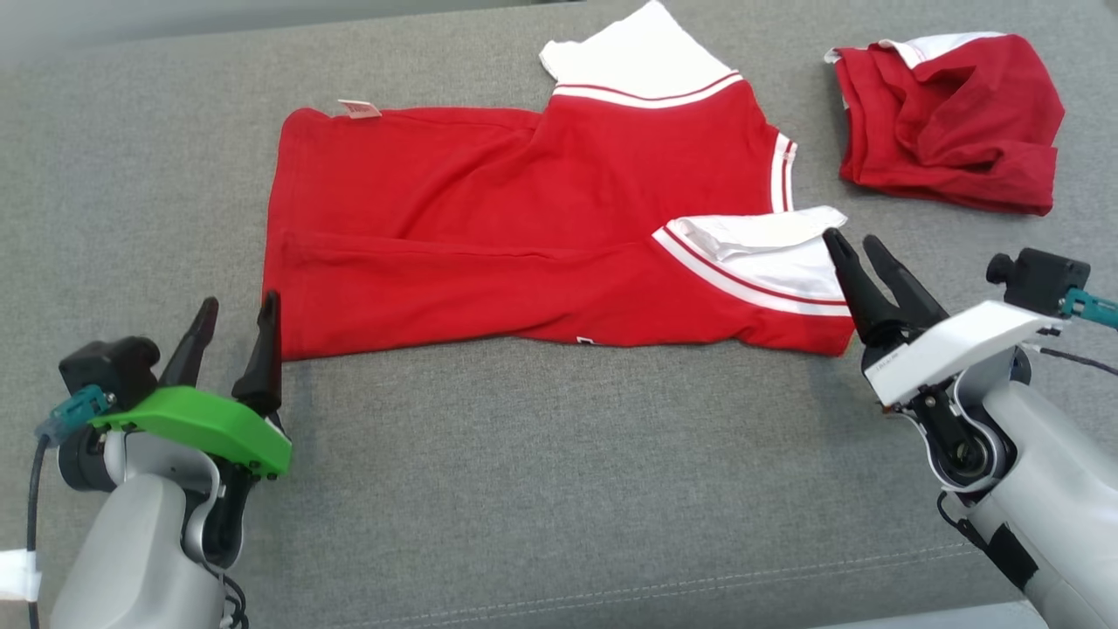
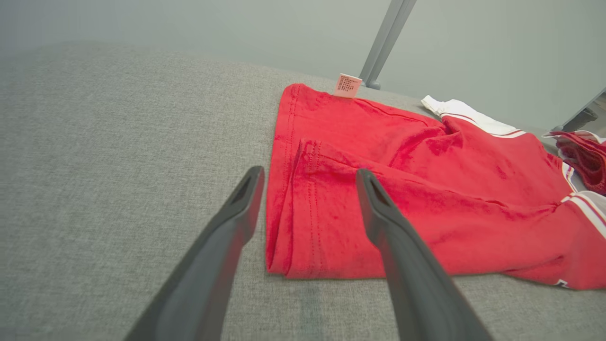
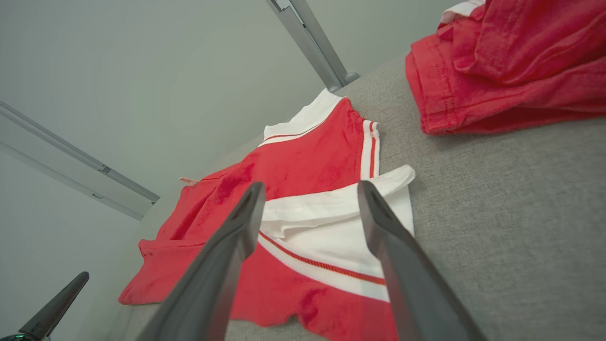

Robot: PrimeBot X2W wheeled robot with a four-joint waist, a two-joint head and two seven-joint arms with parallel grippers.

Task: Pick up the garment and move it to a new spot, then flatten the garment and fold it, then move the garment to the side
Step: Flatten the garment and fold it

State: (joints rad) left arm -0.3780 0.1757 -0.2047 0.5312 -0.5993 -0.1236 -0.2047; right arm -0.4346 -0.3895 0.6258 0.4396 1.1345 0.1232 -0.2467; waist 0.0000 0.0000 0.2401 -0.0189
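The garment point(image 1: 524, 227) is a red shirt with white striped sleeves, lying across the grey cushion with its near long edge folded over onto itself. In the left wrist view its hem corner point(image 2: 303, 227) lies doubled just beyond the fingertips. My left gripper point(image 1: 234, 307) stands open at the shirt's near left corner, nothing between its fingers point(image 2: 236, 213). At the near right, my right gripper point(image 1: 854, 243) is open too, its tips over the folded white sleeve point(image 3: 331, 227). The right wrist view has my right gripper point(image 3: 310, 189) empty above that sleeve.
A second red garment point(image 1: 948, 118) lies crumpled at the far right of the cushion point(image 1: 559, 454). A seam runs along the cushion's near edge. Metal frame posts point(image 3: 312, 42) stand behind the cushion against a pale wall.
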